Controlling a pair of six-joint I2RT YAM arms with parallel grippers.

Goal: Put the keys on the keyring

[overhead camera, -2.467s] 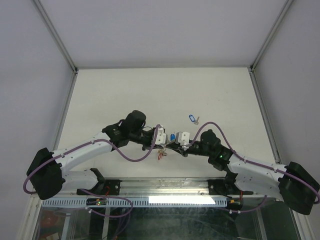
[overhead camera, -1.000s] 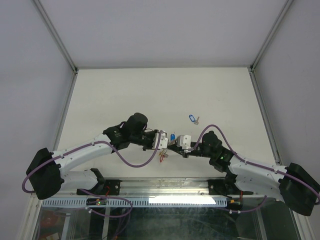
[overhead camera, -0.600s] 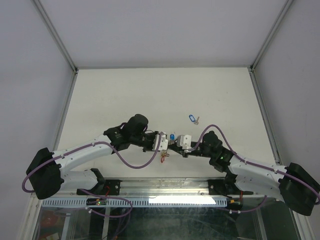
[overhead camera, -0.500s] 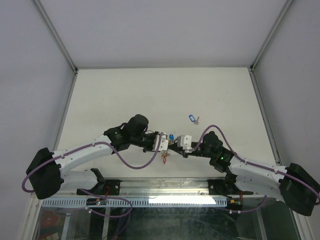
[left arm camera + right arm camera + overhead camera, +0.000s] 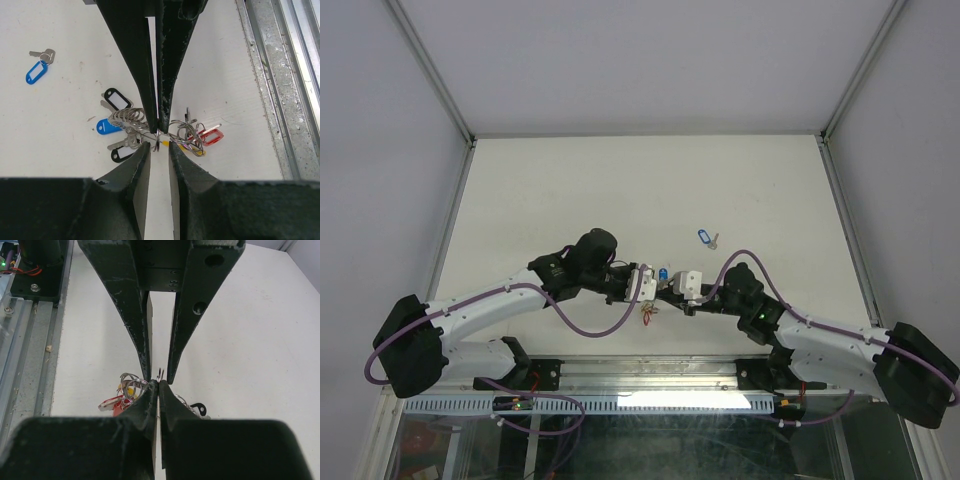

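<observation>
The keyring (image 5: 126, 118), a ribbed silver coil, hangs just above the table with several keys on it: black tags (image 5: 116, 98), a blue tag (image 5: 105, 126), a red tag (image 5: 212, 136) and a yellow one (image 5: 187, 146). My right gripper (image 5: 158, 383) is shut on the keyring's thin wire, and the red tag (image 5: 112, 402) dangles beside it. My left gripper (image 5: 159, 146) faces it tip to tip, jaws narrowly open around a small ring standing edge-on between them. In the top view the two grippers, left (image 5: 650, 283) and right (image 5: 677, 285), meet at the table's near middle. Another blue-tagged key (image 5: 703, 236) lies loose beyond them.
The loose blue-tagged key (image 5: 37, 71) rests on the white table (image 5: 570, 190), away from the bunch. A metal rail (image 5: 280, 75) runs along the table's near edge, close to the hanging keys. Grey walls enclose the table on three sides.
The left gripper has dipped slightly by the right gripper, their tips still nearly touching. The bunch of keys shifted slightly with them. The right gripper has stayed shut.
</observation>
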